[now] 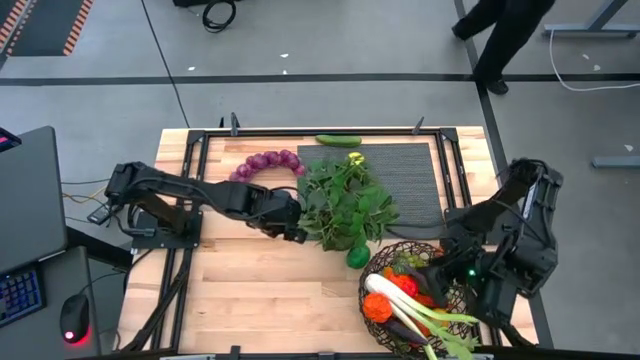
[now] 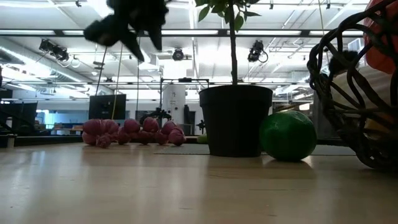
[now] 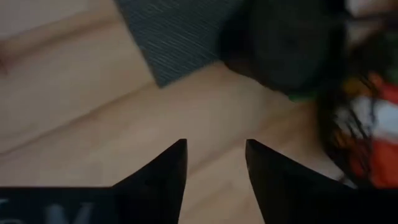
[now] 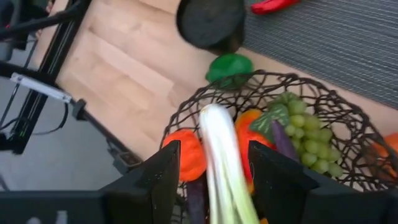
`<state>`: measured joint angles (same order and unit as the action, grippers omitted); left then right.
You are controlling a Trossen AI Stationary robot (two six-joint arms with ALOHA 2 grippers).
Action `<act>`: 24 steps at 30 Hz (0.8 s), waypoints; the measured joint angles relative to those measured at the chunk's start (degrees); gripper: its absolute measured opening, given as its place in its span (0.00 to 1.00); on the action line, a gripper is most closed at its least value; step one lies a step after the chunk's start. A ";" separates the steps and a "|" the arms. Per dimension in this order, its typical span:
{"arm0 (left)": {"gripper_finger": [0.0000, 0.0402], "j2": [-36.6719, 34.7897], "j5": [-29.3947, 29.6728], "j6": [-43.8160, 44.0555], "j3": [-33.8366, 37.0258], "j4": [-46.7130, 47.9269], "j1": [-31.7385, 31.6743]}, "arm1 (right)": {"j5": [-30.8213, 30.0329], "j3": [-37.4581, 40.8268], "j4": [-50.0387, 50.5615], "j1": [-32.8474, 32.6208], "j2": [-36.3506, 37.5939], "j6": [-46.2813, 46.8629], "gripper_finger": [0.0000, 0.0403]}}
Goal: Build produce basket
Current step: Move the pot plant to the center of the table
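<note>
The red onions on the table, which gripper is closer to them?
Left. The left gripper hovers just in front of the red onions, beside the potted plant; the right gripper is over the basket.

Dark brown wire basket (image 1: pixel 380 262); red onions (image 1: pixel 268 162); green lime (image 1: pixel 357 257); black ribbed mat (image 1: pixel 405 172).

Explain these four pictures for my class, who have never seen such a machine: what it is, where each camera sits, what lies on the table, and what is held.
Two dark robot arms work at a wooden table. One camera looks down from above, one sits at table height, and one rides on each wrist. The left gripper hangs open and empty beside the potted plant. The right gripper hovers open over the wire basket, which already holds a leek, green grapes and orange pieces. Red onions, a cucumber and a lime lie outside. Nothing is held.
</note>
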<state>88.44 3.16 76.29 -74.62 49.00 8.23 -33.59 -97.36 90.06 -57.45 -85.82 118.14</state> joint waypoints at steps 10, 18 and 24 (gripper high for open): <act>0.52 0.00 0.09 2.76 6.72 -14.58 -5.36 | 0.34 10.01 -0.05 1.41 5.95 1.75 0.50; 0.49 0.00 -3.38 8.81 13.25 -29.78 -8.87 | -2.45 19.41 -0.54 5.83 10.75 2.36 0.50; 0.49 0.00 -3.89 12.14 17.12 -38.61 -8.74 | -4.34 28.65 -7.97 9.81 14.34 3.21 0.53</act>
<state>88.44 -0.73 88.44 -57.50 10.39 -0.51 -37.93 -68.71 82.09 -47.64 -71.48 121.36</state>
